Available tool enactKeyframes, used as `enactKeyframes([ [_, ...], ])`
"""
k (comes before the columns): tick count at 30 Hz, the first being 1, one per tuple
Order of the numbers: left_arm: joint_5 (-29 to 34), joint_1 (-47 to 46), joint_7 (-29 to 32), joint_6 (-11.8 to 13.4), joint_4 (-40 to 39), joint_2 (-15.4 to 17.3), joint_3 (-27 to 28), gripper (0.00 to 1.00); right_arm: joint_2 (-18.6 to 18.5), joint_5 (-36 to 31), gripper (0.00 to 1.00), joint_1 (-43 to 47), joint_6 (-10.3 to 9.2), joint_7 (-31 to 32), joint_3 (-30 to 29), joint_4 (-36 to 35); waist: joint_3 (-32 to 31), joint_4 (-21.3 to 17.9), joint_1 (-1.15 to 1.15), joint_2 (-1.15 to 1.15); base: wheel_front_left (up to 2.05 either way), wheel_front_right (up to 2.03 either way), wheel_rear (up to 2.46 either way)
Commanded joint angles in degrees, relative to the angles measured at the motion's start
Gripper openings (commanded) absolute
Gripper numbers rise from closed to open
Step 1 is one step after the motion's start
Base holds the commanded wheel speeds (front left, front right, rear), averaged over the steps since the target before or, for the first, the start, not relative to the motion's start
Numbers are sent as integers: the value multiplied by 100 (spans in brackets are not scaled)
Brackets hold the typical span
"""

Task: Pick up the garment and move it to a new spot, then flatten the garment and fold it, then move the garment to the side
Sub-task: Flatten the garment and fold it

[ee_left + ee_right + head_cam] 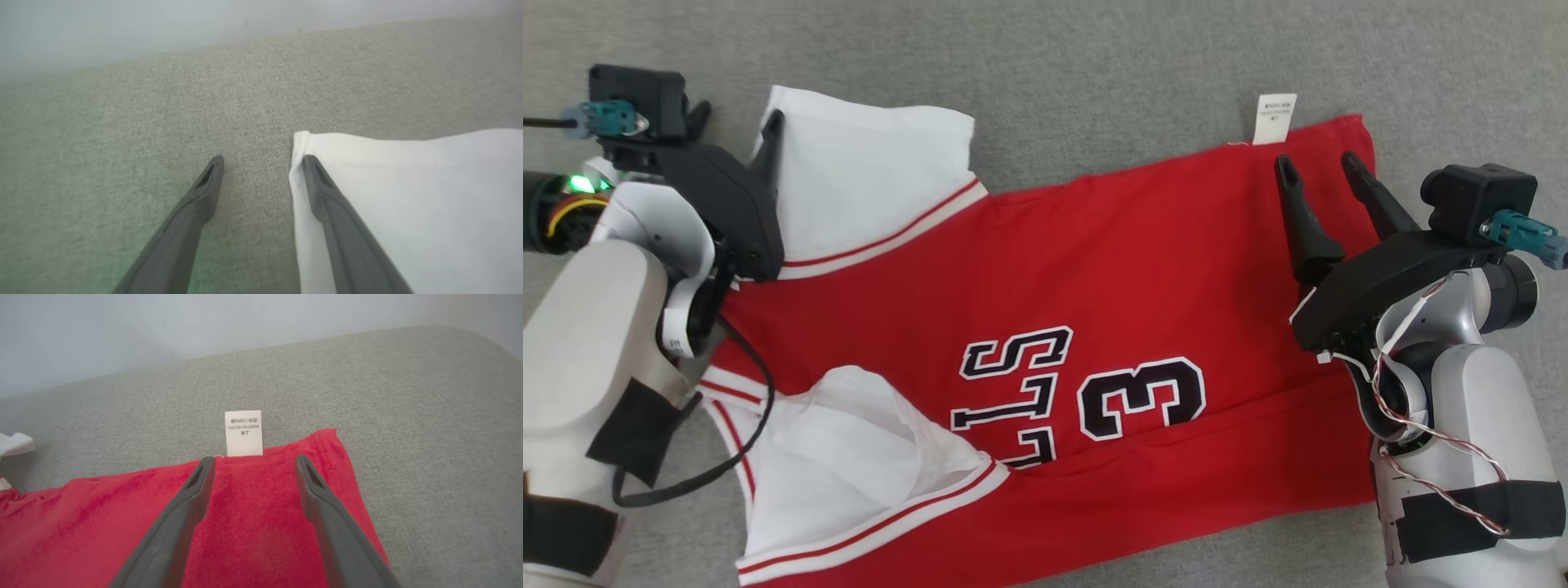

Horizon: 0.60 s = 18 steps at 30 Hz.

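The garment (1094,269), a red jersey with white sleeves and red-and-white trim, lies spread out on a grey woven surface (1094,65). Its hem end is on the robot's right and its sleeves on the left. The head view takes in part of the chest, with black, white-edged lettering and a numeral 3 (1141,398), and shows both sleeves. The far sleeve (866,171) lies fairly flat, while the near one (849,465) is rumpled and puffed up.

A white care label (1274,118) sticks out from the garment's far edge onto the grey surface. The right wrist view brings this label (243,433) close enough to show lines of small print. It also shows the red corner of the hem and a pale wall beyond the surface's rounded edge.

The right end effector (1319,163) is over that far hem corner, just short of the label. Its fingers are spread and nothing is between them.

The left end effector (737,122) is at the outer corner of the far sleeve, also spread and gripping nothing. Its wrist view shows one finger (327,196) over the white corner and the other (204,192) over bare grey fabric.
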Motion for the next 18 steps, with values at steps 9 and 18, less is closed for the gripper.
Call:
enactKeyframes([
  [9,200,-184,331,37,253,98,-239,93,12,-118,100,79,-12,-61,-74,83,156,-132,-2,-1,0,0,0],
  [18,443,-255,705,-8,177,182,-586,48,11,-87,100,105,-12,-49,5,135,99,-132,-2,-1,0,0,0],
])
